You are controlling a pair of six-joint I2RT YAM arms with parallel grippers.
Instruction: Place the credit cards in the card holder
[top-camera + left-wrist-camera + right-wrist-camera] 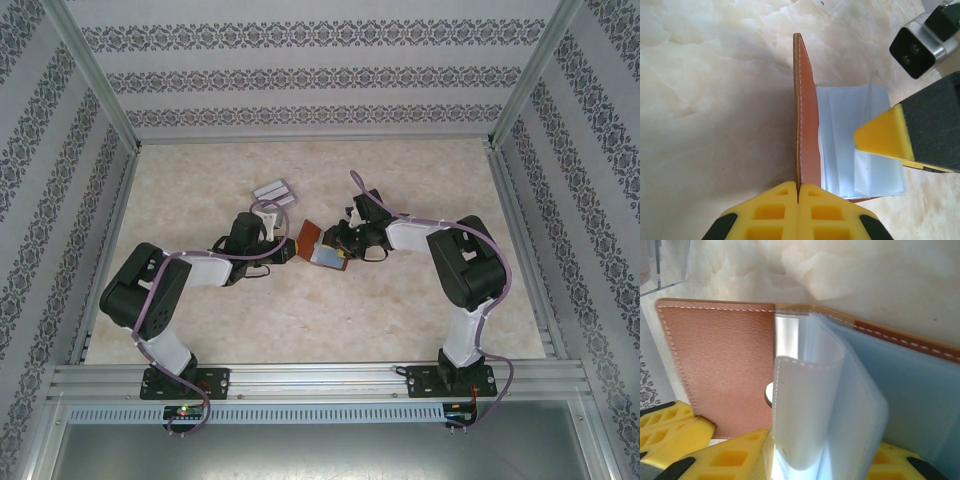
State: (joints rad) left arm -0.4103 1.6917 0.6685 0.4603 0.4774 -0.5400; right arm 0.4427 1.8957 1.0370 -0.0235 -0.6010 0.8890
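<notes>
The card holder lies open mid-table. Its brown cover stands upright on edge, and my left gripper is shut on the cover's near edge. Pale blue plastic sleeves fan out to the right of the cover. My right gripper reaches in from the right, one yellow fingertip resting on the sleeves. In the right wrist view the curled sleeves sit between the parted jaws of my right gripper, against the left finger. The credit cards lie pale side up on the table behind the left gripper.
Marble-patterned tabletop inside a frame of aluminium rails, with patterned walls on three sides. The right wrist's camera housing hangs close above the holder. Both arms crowd the centre; bare table lies in front of them and to the far right.
</notes>
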